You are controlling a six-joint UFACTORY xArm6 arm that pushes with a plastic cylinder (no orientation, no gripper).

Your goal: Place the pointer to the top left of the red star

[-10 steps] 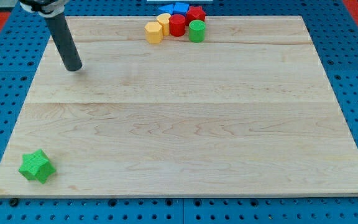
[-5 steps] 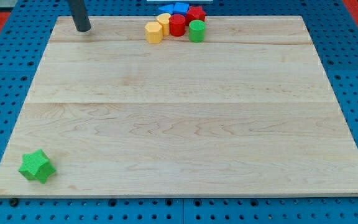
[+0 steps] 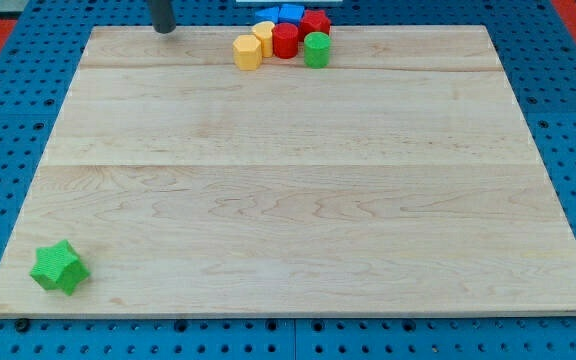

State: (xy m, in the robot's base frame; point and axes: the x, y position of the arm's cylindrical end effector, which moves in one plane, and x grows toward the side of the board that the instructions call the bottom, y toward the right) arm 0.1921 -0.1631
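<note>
No gripper is fitted; my tip (image 3: 164, 29) is seen at the board's top edge, well left of the cluster. Beyond the red star (image 3: 315, 20), the edge must be followed rightward, blocks untouched.

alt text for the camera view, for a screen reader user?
My tip rests at the top edge of a wooden board, left of and apart from a cluster of yellow, red, blue and green blocks. A green star sits alone near the view's bottom left corner.

green star (image 3: 59, 268) bottom-left | green cylinder (image 3: 316, 49), red cylinder (image 3: 285, 41), yellow blocks (image 3: 248, 51) top
</note>
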